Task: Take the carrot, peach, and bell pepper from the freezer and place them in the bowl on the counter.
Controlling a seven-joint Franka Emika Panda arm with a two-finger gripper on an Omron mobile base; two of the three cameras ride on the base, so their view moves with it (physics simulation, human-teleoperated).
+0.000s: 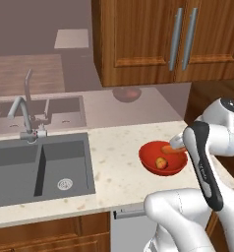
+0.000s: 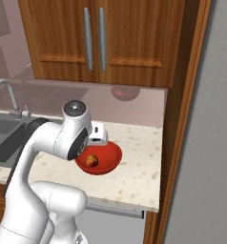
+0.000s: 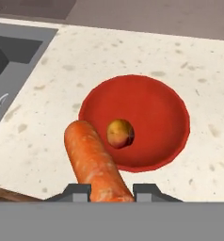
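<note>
carrot held over the red bowl, peach already inside.

the bowl sits on the beige speckled counter and holds the peach, which lies at about 8 o'clock of its centre in the hand view. the gripper hangs above the bowl's near rim, its jaws clamped narrowly on the carrot. the carrot is bright orange, tapered with a rounded tip, pointing toward 11 o'clock, its tip just beside the bowl's rim. the sink lies at 9 o'clock of the bowl in the left base view.

Grey double sink with faucet; wooden cabinets above.
</note>
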